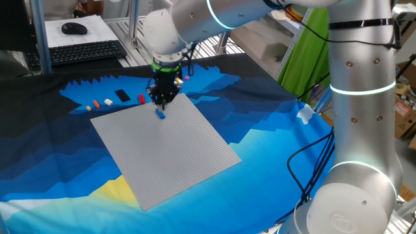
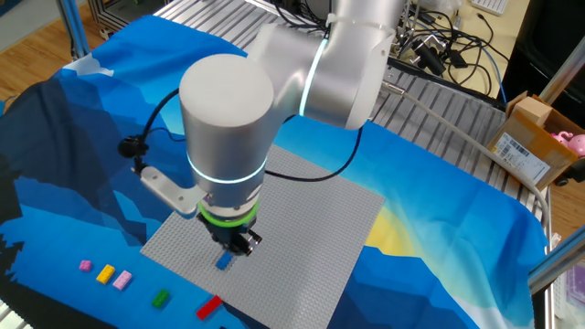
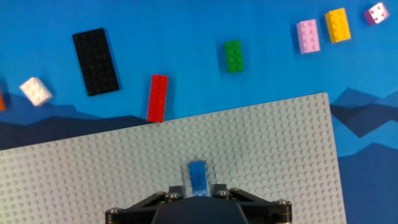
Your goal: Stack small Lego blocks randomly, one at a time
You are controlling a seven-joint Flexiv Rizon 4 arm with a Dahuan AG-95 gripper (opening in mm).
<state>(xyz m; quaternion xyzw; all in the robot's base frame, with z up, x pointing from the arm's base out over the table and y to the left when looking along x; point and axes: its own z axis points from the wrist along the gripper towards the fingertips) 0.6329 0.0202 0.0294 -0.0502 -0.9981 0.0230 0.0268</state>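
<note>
Hand (image 3: pixel 199 190) grasping small blue plastic Lego brick (image 3: pixel 198 177) on grey studded square baseplate (image 3: pixel 267 149).
Red brick (image 3: pixel 157 98) touches baseplate's edge; black plate (image 3: pixel 96 61), green brick (image 3: pixel 234 56) lie on worktop (image 3: pixel 186 25) beyond.

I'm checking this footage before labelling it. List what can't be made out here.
- Gripper fingertips: visible near the hand view's bottom edge; whether they pinch the blue brick is unclear.
- Orange brick: cut by the hand view's left edge.
</note>
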